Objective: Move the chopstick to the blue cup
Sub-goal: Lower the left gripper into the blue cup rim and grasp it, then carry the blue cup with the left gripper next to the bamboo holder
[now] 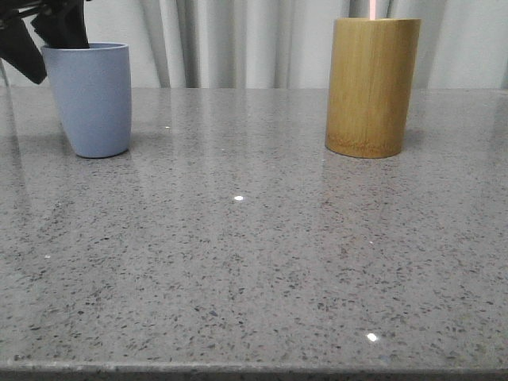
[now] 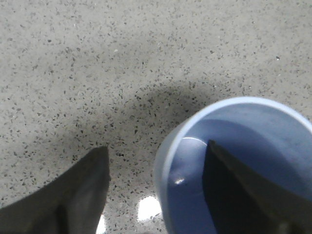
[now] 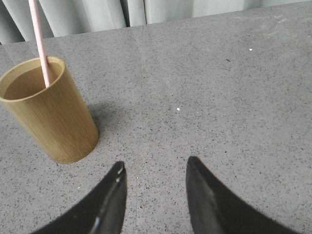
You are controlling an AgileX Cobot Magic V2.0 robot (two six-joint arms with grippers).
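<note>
The blue cup [image 1: 90,99] stands at the far left of the table. My left gripper [image 1: 44,36] hangs over its rim, open: in the left wrist view one finger is inside the cup [image 2: 234,161] and the other is outside it, with the rim between them and the gripper [image 2: 156,151] holding nothing. A pale pink chopstick [image 1: 373,8] sticks up from the bamboo holder [image 1: 371,86] at the far right; the right wrist view shows it [image 3: 40,41] leaning inside the holder [image 3: 48,112]. My right gripper [image 3: 153,168] is open and empty above the table, apart from the holder.
The grey speckled table [image 1: 254,262] runs to a front edge at the bottom of the front view. Pale curtains [image 1: 238,40] hang behind the table.
</note>
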